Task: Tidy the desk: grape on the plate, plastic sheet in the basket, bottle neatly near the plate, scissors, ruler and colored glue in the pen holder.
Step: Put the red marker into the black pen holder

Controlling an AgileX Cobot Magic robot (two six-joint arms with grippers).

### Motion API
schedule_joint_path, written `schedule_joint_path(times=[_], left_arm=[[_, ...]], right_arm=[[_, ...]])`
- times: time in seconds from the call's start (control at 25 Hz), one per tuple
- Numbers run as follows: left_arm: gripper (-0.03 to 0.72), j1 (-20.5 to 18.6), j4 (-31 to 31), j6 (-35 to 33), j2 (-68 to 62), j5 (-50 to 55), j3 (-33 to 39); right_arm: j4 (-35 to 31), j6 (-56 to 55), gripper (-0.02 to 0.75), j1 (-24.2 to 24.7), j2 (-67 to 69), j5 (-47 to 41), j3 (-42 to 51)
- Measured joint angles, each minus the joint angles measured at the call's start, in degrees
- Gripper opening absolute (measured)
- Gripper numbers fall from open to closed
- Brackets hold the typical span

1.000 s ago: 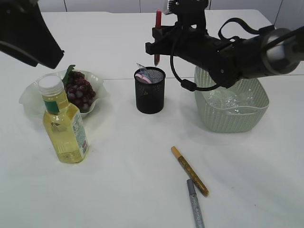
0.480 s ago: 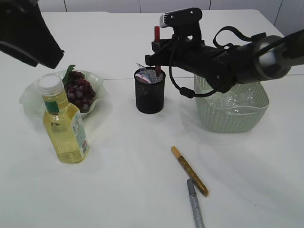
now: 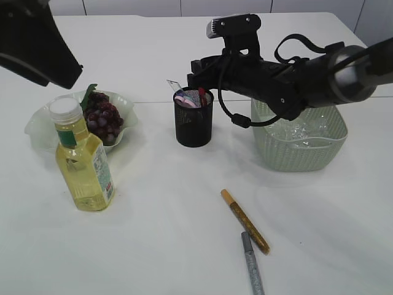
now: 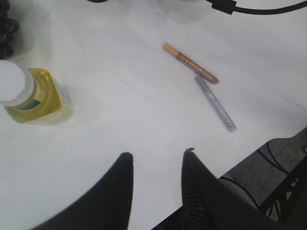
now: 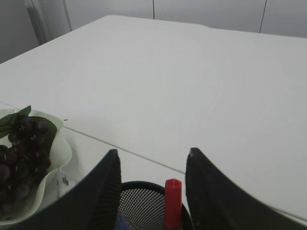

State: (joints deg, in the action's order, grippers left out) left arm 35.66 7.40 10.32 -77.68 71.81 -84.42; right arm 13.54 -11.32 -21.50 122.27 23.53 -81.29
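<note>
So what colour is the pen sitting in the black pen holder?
Red, seen best in the right wrist view, standing in the pen holder.

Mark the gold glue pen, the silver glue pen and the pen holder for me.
gold glue pen (image 3: 246, 222), exterior view, middle of barrel.
silver glue pen (image 4: 216, 104), left wrist view, middle of barrel.
pen holder (image 3: 194, 126), exterior view, front mesh wall.

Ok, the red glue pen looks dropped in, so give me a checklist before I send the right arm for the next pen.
1. Red glue pen inside the black mesh pen holder: ok.
2. Right gripper fingers apart, clear of the red pen: ok.
3. Gold glitter glue pen and silver glitter glue pen on the table: not ok, both unstowed.
4. Left gripper empty above the table: ok.
5. Purple grapes on the pale green plate: ok.
</note>
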Motion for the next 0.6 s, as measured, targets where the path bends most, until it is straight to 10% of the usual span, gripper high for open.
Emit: schedule_joint_path(times=[0.6], left_arm=[[0.255,0.0,0.0,0.0,0.0,0.0,0.0]], right_arm=[[3.0,-13.0,0.316,-1.0,-13.0,-32.3,0.0]])
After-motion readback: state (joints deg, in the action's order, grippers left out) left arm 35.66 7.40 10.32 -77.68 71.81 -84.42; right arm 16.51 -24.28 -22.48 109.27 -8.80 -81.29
